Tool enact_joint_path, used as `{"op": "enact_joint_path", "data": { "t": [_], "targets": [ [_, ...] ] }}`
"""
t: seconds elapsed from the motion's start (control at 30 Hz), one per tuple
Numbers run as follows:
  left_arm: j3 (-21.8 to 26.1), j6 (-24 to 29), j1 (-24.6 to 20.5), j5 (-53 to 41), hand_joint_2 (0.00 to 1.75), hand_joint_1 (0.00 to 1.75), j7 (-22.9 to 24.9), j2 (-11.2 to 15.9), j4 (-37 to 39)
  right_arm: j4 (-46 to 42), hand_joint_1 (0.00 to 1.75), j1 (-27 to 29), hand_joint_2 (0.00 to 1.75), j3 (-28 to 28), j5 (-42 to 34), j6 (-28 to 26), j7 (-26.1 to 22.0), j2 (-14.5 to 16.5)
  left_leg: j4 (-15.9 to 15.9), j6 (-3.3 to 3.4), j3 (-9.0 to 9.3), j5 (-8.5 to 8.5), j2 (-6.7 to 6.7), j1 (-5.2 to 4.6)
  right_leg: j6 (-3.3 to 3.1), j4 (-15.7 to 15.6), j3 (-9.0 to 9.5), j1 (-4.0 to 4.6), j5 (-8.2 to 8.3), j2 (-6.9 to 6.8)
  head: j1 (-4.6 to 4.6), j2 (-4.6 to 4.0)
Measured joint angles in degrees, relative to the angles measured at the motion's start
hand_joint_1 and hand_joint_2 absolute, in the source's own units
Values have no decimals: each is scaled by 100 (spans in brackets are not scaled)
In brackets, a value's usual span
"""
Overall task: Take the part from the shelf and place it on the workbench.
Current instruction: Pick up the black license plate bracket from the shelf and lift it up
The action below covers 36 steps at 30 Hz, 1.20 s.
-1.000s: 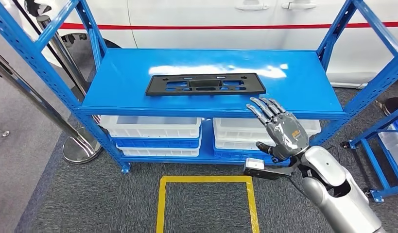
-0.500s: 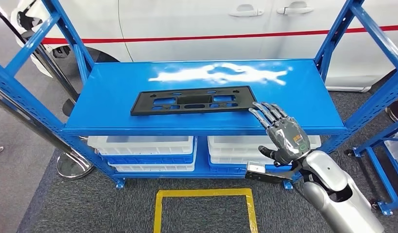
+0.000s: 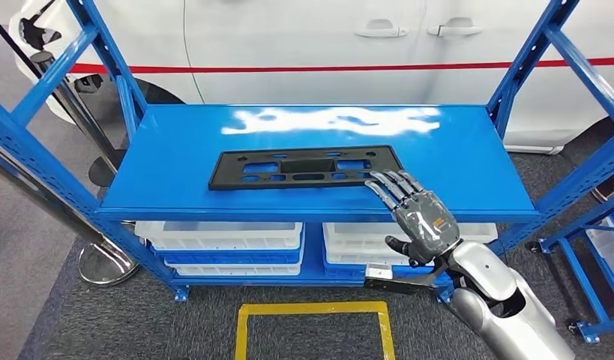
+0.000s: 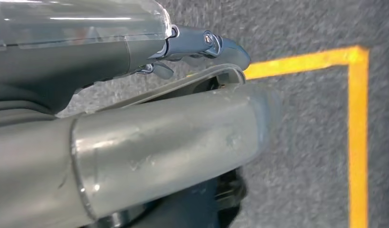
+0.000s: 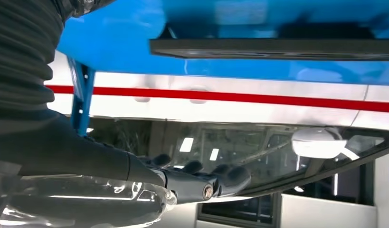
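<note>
Part (image 3: 305, 166) lies flat on the top shelf (image 3: 176, 180), long side parallel to the front edge, left of centre to mid-shelf. It's a black rectangular frame with several cutouts.

Right hand (image 3: 417, 215) is over the shelf's front edge, palm down, fingers (image 3: 388, 187) straight and slightly spread, holding nothing. Fingertips sit at the part's near right corner; can't tell from the head view whether they touch it or hover just above. Thumb hangs below the shelf edge. In the right wrist view the fingers (image 5: 216, 176) are stretched out with the part's edge (image 5: 278, 47) well apart from them across the frame, blue shelf behind it.

Left hand (image 4: 202, 45) is hanging low over grey carpet (image 4: 297, 142) near the yellow floor line (image 4: 356, 142). Fingers look loosely extended with nothing in them, though most of the hand is hidden behind the arm, so the exact spread is unclear.

White bins (image 3: 221, 244) sit on the lower shelf, two stacks side by side. White car (image 3: 326, 45) with a red stripe stands behind the rack. Yellow square (image 3: 312, 309) is marked on the carpet in front of the rack.
</note>
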Motion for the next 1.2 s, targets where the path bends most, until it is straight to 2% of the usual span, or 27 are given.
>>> {"op": "enact_joint_path", "data": {
  "t": [0.07, 0.1, 0.13, 0.17, 0.2, 0.27, 0.3, 0.4, 0.47, 0.5, 0.57, 0.6, 0.63, 0.67, 0.7, 0.77, 0.8, 0.83, 0.9, 0.97, 1.03, 1.1, 1.13, 1.17, 1.2],
  "targets": [
    [1, 10, -10, 1, 0, 0, 7, -2, 0, 38, 0, 9, 175, 40, 24, -1, 9, 18, -5, 28, -2, -5, -1, -7, 15, 654, -335, 2, -325, 0, -2, 0],
    [1, 13, -8, 1, 0, 0, 9, -2, 0, 58, 0, 19, 175, 55, 34, -1, 12, 27, 2, 30, -5, -17, -3, -11, 23, 869, -459, 1, -376, -1, -1, 0],
    [0, 14, -4, 1, 0, 0, 10, -2, 0, 75, 0, 27, 175, 66, 42, -1, 12, 35, 17, 28, -6, -34, -6, -13, 30, 906, -504, 0, -316, -3, -2, 0],
    [0, 18, -3, 0, 0, 0, 10, -3, 0, 88, 0, 28, 175, 75, 48, 0, 11, 41, 42, 19, -5, -59, -11, -13, 34, 725, -443, -4, -140, -5, -1, 0],
    [-1, 20, -2, -1, 0, 0, 10, -7, 0, 96, 0, 21, 175, 85, 53, 3, 11, 46, 77, 3, -1, -89, -16, -13, 32, 373, -292, -9, 92, -7, -1, 0],
    [-1, 26, -8, -9, 0, 0, 12, -14, 0, 109, 0, -15, 175, 117, 62, 30, 11, 59, 163, -44, -18, -157, -25, -27, 5, -262, -14, 0, 365, -6, -2, 0],
    [-2, 28, -13, -13, 0, 0, 14, -17, 0, 119, 0, -38, 175, 141, 70, 56, 11, 65, 196, -70, -36, -176, -26, -35, -15, -399, 41, 7, 391, -1, -3, 0],
    [-5, 32, -28, -21, 0, 0, 21, -16, 0, 160, 0, -95, 175, 233, 81, 124, 11, 85, 229, -126, -67, -194, -24, -42, -79, -448, 43, 15, 380, 10, -3, 0],
    [-12, 32, -32, -28, 0, 0, 25, -17, 0, 192, 0, -144, 175, 296, 81, 137, 12, 112, 405, -182, -133, -320, -18, -35, -130, -480, 75, -6, 384, 1, -4, 0],
    [-17, 32, -36, -33, 0, 0, 26, -17, 0, 208, 0, -171, 175, 326, 81, 139, 13, 130, 649, -219, -242, -456, -14, -23, -154, -495, 95, -18, 383, -8, -4, 0],
    [-27, 31, -39, -38, 0, 0, 27, -19, 0, 240, 0, -208, 175, 377, 81, 143, 14, 156, 1373, -280, -604, -762, -9, 16, -186, -499, 113, -14, 368, -23, -5, 0],
    [-31, 31, -37, -40, 0, 0, 28, -19, 0, 259, 0, -215, 175, 407, 81, 150, 14, 167, 1668, -296, -771, -836, -8, 35, -193, -498, 118, -9, 360, -28, -4, 0],
    [-35, 31, -32, -41, 0, 0, 29, -19, 0, 280, 0, -220, 175, 436, 82, 157, 17, 178, 1796, -302, -864, -812, -8, 47, -197, -497, 126, -5, 352, -30, -5, 0],
    [-39, 32, -29, -45, 0, 0, 32, -19, 0, 302, 0, -228, 175, 463, 83, 166, 21, 190, 1697, -296, -845, -677, -7, 55, -197, -497, 139, -3, 341, -28, -5, 0],
    [-43, 32, -29, -54, 0, 0, 34, -19, 0, 323, 0, -241, 175, 487, 83, 176, 27, 204, 1410, -279, -730, -473, -7, 58, -193, -497, 158, -2, 329, -23, -5, 0],
    [-49, 35, -40, -70, 0, 0, 38, -19, 0, 362, 0, -280, 175, 519, 86, 193, 38, 234, 642, -222, -386, -124, -9, 38, -169, -501, 194, 3, 299, -15, -4, 0],
    [-51, 36, -49, -76, 0, 0, 40, -19, 0, 380, 0, -298, 175, 533, 90, 199, 42, 245, 391, -196, -267, -59, -9, 22, -149, -505, 199, 5, 290, -12, -4, 0],
    [-52, 37, -56, -78, 0, 0, 42, -19, 0, 398, 0, -312, 175, 548, 94, 204, 45, 253, 257, -178, -205, -56, -11, 3, -125, -510, 197, 7, 284, -11, -4, 0],
    [-53, 39, -56, -79, 0, 0, 45, -19, 0, 430, 0, -327, 175, 579, 98, 209, 48, 266, 201, -143, -178, -73, -14, -13, -65, -533, 200, 9, 281, -14, -4, 0],
    [-54, 41, -50, -84, 0, 0, 50, -23, 0, 460, 0, -361, 175, 609, 101, 221, 56, 277, 97, -85, -115, -38, -10, 3, -20, -435, 169, 13, 194, -23, -2, 0],
    [-56, 39, -61, -88, 0, 0, 56, -30, 0, 510, 0, -442, 175, 637, 103, 257, 72, 286, 17, -28, -63, -14, -1, 15, -8, 64, -72, 18, -78, -19, 1, 0],
    [-61, 36, -75, -93, 0, 0, 63, -31, 0, 591, 0, -508, 175, 666, 99, 306, 85, 301, 20, 6, -59, -27, 1, 7, 0, 754, -447, 15, -337, -10, 1, 0],
    [-64, 34, -77, -96, 0, 0, 70, -31, 0, 633, 0, -525, 175, 684, 97, 325, 87, 311, 32, 10, -59, -38, -1, 6, 9, 935, -564, 5, -338, -11, 2, 0],
    [-68, 33, -75, -98, 0, 0, 76, -32, 0, 668, 0, -543, 175, 706, 94, 333, 90, 322, 49, 6, -58, -51, -5, 8, 20, 911, -586, -9, -230, -13, 2, 0],
    [-73, 33, -72, -98, 0, 0, 81, -34, 1, 696, 0, -569, 175, 728, 92, 334, 89, 333, 78, -7, -57, -72, -10, 13, 33, 681, -506, -26, -31, -15, 2, 0]
  ]
}}
